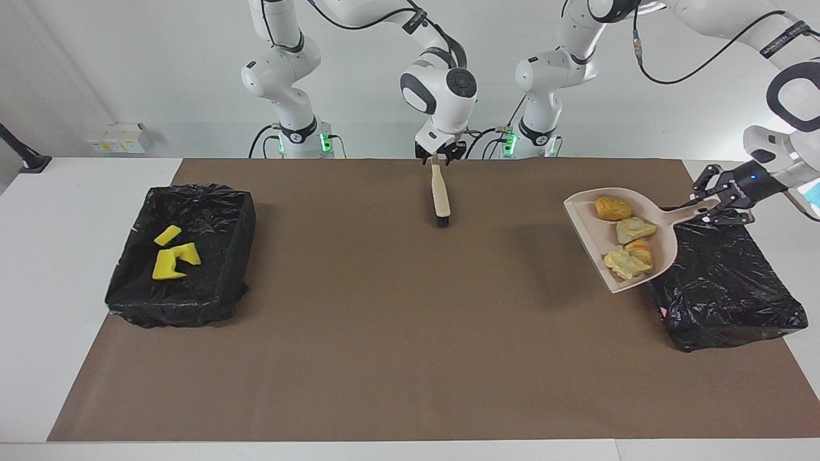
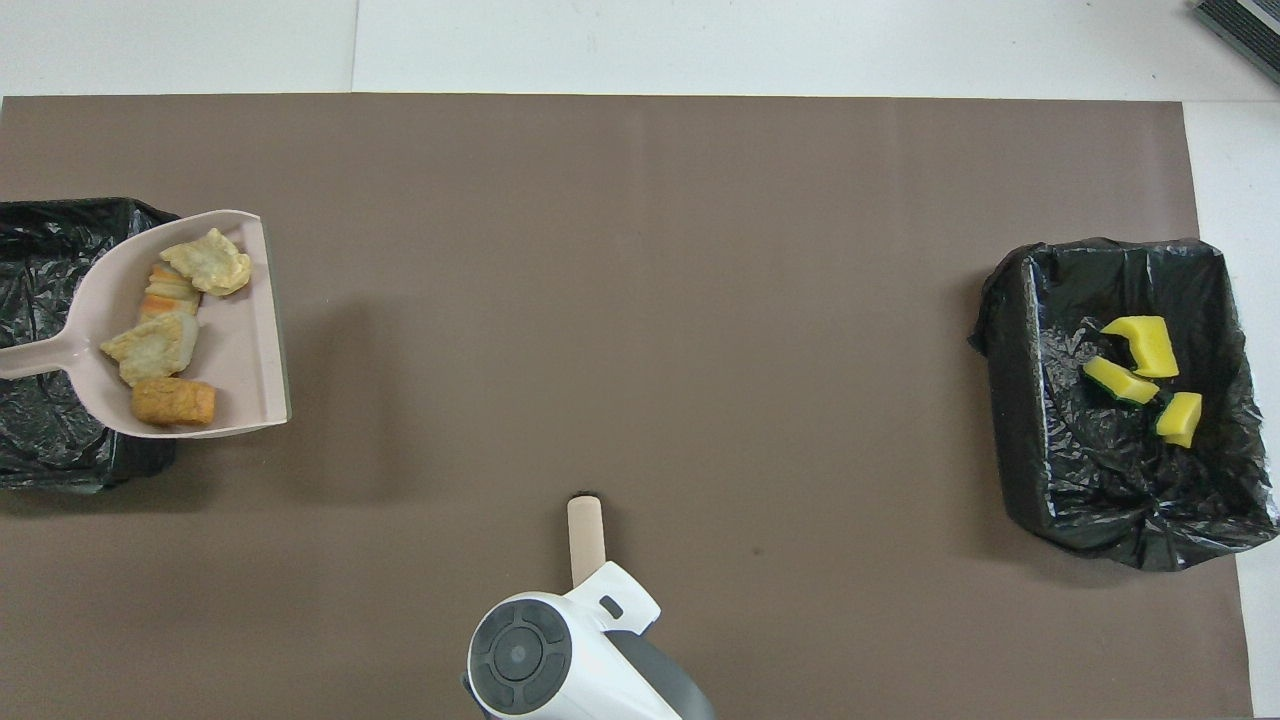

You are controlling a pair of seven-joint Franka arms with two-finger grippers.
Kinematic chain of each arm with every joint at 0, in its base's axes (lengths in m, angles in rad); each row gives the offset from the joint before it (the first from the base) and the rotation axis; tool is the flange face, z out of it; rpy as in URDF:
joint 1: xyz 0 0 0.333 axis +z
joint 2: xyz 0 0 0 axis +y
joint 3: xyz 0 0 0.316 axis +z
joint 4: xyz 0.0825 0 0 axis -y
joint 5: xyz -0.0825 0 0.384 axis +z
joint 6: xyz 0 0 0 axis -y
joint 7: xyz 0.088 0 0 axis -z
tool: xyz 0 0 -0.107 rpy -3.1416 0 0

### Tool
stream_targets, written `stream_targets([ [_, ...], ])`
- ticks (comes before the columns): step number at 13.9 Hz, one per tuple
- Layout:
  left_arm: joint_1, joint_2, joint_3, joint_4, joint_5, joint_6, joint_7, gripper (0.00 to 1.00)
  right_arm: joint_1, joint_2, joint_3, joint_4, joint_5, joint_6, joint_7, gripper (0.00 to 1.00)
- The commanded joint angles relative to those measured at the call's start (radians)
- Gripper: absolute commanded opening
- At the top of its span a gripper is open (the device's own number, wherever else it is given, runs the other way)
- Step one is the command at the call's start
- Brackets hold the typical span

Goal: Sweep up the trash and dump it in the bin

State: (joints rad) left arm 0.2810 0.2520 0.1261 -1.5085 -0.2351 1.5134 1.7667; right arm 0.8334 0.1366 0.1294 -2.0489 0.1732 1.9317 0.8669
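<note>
Presently, in the facing view, the left gripper (image 1: 722, 200) is raised over the black-lined bin (image 1: 724, 288) at the left arm's end of the table, its fingers (image 1: 712, 203) pinching the handle tip of the beige dustpan (image 1: 586, 211). The pan is carried roughly level, evidently so that the four tan lumps (image 1: 624, 240) stay on it. Its handle end overlaps the bin, while its mouth projects over the brown mat (image 1: 384, 320). The load is judged not yet dumped, and tipping over the liner remains to be done. The right gripper (image 1: 438, 155) sits at the top of the brush (image 1: 439, 192), which leans with its bristles on the mat near the robots. Whether that grip is closed or released cannot be told, and this arm is moving. The three yellow sponge bits (image 1: 172, 262) lie inside the second bin (image 1: 211, 282) at the right arm's end. In the overhead view, the left gripper is out of frame. The dustpan (image 2: 245, 330) covers one corner of the bin (image 2: 50, 440) with the tan lumps (image 2: 160, 345) grouped toward its handle. Only the brush (image 2: 585, 525) handle shows past the right arm's wrist. The sponge bits (image 2: 1140, 345) rest in the second bin (image 2: 1010, 400).
</note>
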Motion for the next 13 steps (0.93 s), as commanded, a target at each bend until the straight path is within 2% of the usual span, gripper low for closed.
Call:
stream_targets([
  [1,0.087,0.056,-0.016,0.108,0.029,-0.054,0.085,0.0,-0.069,-0.014,0.003,0.085,-0.004,-0.124,-0.092,1.0],
  [3,0.137,0.084,-0.014,0.165,0.049,-0.064,0.143,0.0,-0.127,-0.041,0.001,0.134,-0.004,-0.201,-0.165,1.0],
  [8,0.224,0.09,-0.008,0.24,0.126,-0.018,0.235,0.0,-0.342,-0.069,-0.002,0.314,-0.018,-0.477,-0.474,1.0],
  [11,0.243,0.092,-0.002,0.263,0.187,0.088,0.238,0.0,-0.46,-0.083,-0.013,0.369,-0.038,-0.551,-0.63,1.0],
  [13,0.248,0.095,0.001,0.277,0.232,0.181,0.252,0.0,-0.558,-0.136,-0.025,0.371,-0.066,-0.548,-0.747,1.0],
])
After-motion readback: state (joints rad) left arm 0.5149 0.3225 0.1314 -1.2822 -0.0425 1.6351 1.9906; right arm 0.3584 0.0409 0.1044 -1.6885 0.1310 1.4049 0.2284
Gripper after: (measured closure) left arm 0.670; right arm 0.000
